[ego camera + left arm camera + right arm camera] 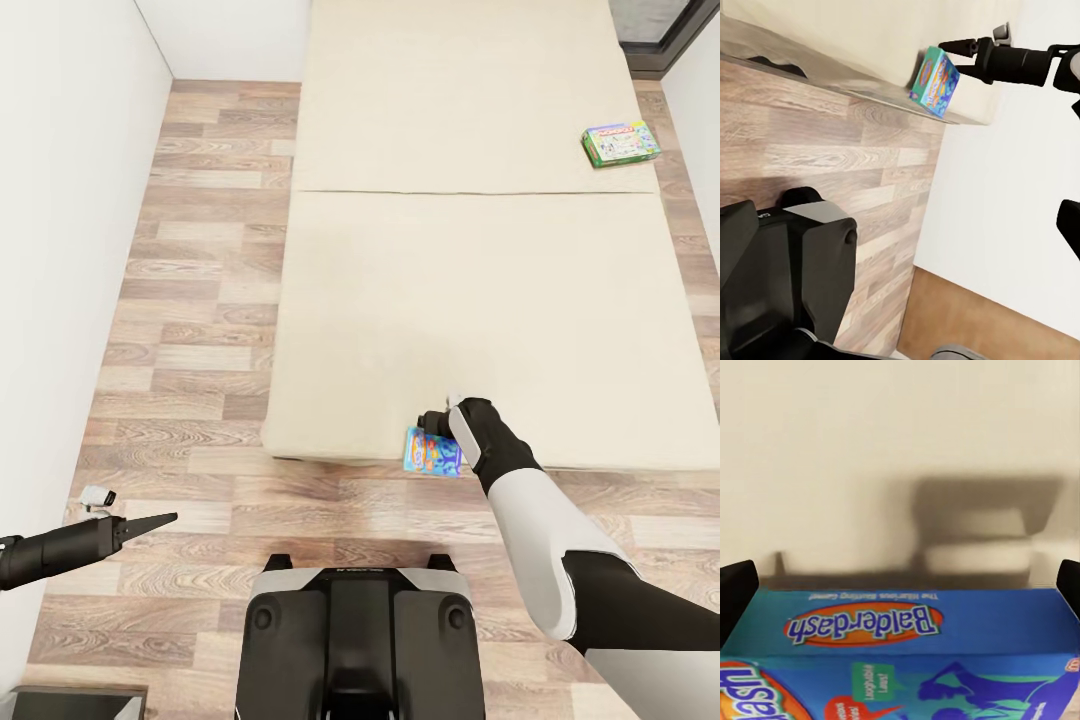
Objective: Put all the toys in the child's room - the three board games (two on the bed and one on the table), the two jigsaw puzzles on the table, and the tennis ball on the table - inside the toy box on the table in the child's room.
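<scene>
The robot's dark base (358,640) stands on the wood-plank floor (190,400) just short of the bed (480,300). The left gripper (160,520) hangs low over the floor near the white wall (60,250), its fingers spread open. The right gripper (437,415) reaches the mattress's near edge, jaws spread either side of the blue Balderdash board game (432,452), which lies flat there; a firm pinch cannot be told. The green-and-white Monopoly board game (621,143) lies flat by the far right edge.

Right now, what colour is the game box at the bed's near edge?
Mainly blue, with an orange Balderdash logo; the right wrist view shows it best.
</scene>
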`<state>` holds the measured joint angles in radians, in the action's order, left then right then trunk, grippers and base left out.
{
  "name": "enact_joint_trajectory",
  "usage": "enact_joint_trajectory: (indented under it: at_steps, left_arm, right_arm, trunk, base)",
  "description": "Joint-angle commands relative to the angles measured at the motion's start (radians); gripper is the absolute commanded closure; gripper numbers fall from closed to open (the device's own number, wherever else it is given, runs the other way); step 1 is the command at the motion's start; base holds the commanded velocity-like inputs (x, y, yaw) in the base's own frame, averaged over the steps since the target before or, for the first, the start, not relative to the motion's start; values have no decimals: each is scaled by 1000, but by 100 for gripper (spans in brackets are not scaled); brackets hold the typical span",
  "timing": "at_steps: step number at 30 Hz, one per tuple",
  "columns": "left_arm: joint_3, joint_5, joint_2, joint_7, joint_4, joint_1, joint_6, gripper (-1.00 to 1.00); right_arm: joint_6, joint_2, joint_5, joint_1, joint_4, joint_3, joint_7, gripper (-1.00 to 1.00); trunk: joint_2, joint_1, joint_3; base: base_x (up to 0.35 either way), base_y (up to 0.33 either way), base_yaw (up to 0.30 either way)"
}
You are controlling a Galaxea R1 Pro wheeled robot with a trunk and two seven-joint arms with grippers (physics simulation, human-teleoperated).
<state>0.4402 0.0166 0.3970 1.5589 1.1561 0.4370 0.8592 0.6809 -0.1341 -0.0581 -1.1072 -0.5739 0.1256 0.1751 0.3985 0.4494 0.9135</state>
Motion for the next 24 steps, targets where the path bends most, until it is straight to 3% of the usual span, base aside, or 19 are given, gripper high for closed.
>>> enact_joint_trajectory:
  at_steps: [1, 12, 16, 24]
  left_arm:
    - [0, -1, 0, 4, 0, 0, 11, -100]
    - [0, -1, 0, 4, 0, 0, 11, -100]
    - [0, -1, 0, 4, -1, 0, 11, -100]
    - [0, -1, 0, 4, 0, 0, 9, -100]
  right_arm:
    - [3, -1, -6, 0, -1, 4, 6, -100]
    - [6, 0, -6, 0, -37, 5, 5, -100]
    - [31, 0, -7, 8, -181, 1, 3, -100]
    - [181, -2, -18, 41, -416, -2, 0, -100]
  trunk:
    - [2, 1, 1]
    - [2, 1, 1]
    - [2, 1, 1]
    - [2, 1, 1]
  base:
    - [0, 0, 0]
    - [0, 0, 0]
    - [0, 0, 0]
    - [0, 0, 0]
